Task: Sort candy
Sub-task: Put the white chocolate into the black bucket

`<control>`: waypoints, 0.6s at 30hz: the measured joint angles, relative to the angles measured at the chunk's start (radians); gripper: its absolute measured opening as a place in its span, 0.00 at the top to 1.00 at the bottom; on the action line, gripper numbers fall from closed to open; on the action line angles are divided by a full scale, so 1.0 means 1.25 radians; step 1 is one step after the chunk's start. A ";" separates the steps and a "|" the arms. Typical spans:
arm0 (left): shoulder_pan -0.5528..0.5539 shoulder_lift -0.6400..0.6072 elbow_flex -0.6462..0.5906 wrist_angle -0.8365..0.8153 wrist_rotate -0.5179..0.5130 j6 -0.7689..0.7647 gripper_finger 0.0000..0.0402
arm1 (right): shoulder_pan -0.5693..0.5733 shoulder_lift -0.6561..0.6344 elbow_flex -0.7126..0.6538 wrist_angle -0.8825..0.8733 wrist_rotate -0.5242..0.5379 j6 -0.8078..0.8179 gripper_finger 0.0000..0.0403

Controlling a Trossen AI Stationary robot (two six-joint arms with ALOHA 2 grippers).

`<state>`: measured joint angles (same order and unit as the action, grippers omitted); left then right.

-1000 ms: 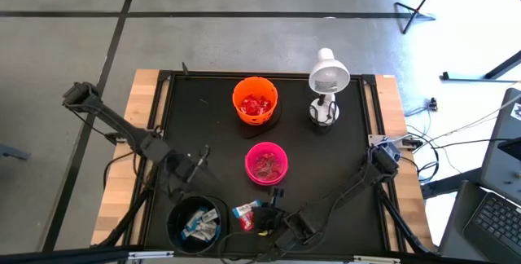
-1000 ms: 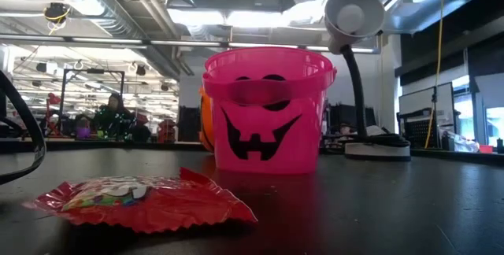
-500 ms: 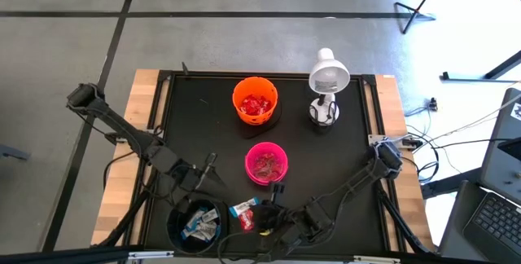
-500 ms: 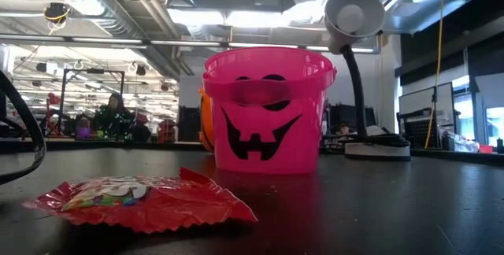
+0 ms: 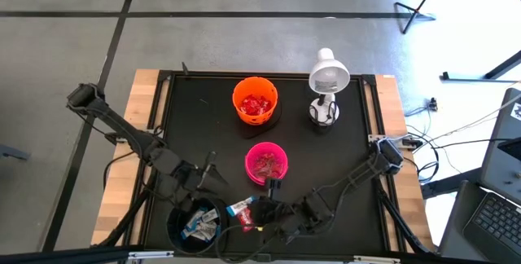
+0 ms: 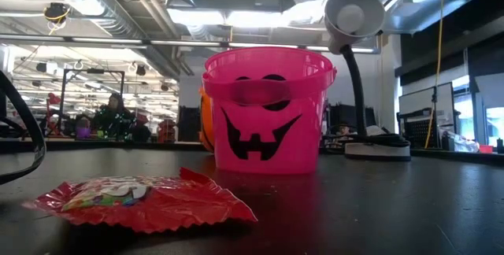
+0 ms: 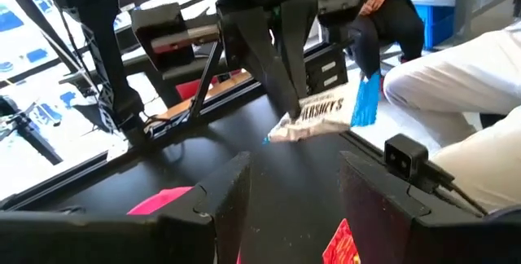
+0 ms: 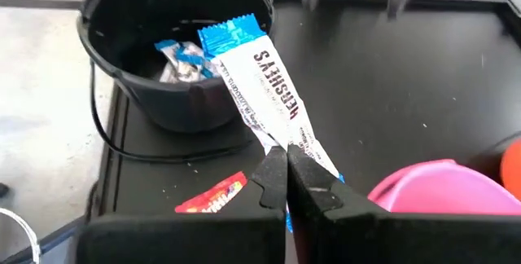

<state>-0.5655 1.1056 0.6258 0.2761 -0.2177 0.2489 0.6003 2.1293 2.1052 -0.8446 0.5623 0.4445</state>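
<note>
My right gripper [image 8: 285, 170] is shut on a white candy with blue ends [image 8: 264, 77], just right of the black bowl [image 5: 195, 223]; the left wrist view shows the same candy [image 7: 321, 111]. The black bowl holds several blue-and-white candies [image 8: 183, 59]. A red candy [image 6: 142, 200] lies flat on the table beside my right gripper [image 5: 259, 211]. My left gripper [image 5: 209, 169] hovers open above the table, just beyond the black bowl, empty. The pink bowl [image 5: 266, 164] and the orange bowl [image 5: 255, 101] hold reddish candies. My right gripper pinches the white candy near one blue end [image 8: 313, 156] between its two fingertips, coming from above and pointing down. The rest of the wrapper sticks out toward the black bowl, its free blue end [image 8: 232, 32] at the bowl's rim. Whether it is clear of the table I cannot tell.
A white desk lamp [image 5: 326, 81] stands at the far right of the black mat. The mat between the bowls and the lamp is bare. Wooden table edges [image 5: 138, 134] show on both sides. People sit in the room beyond the table [image 7: 391, 11].
My right arm's wrist and forearm have swung a little toward the far edge and the right, while the white candy has stayed next to the black bowl. My left gripper has shifted slightly toward the right and the near edge. The red candy has not moved.
</note>
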 joint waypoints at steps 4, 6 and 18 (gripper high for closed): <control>-0.001 0.020 0.000 0.000 -0.002 0.021 0.57 | -0.012 0.000 0.000 0.039 -0.032 -0.029 1.00; -0.006 0.032 0.000 0.011 -0.003 0.039 0.57 | -0.024 0.000 0.000 0.042 -0.051 -0.030 1.00; -0.055 0.049 0.000 0.026 -0.058 0.096 0.57 | -0.082 0.000 0.000 0.060 -0.123 -0.055 1.00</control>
<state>-0.6339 1.1664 0.6258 0.3084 -0.2902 0.3684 0.4974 2.1292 2.1048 -0.7696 0.4081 0.3760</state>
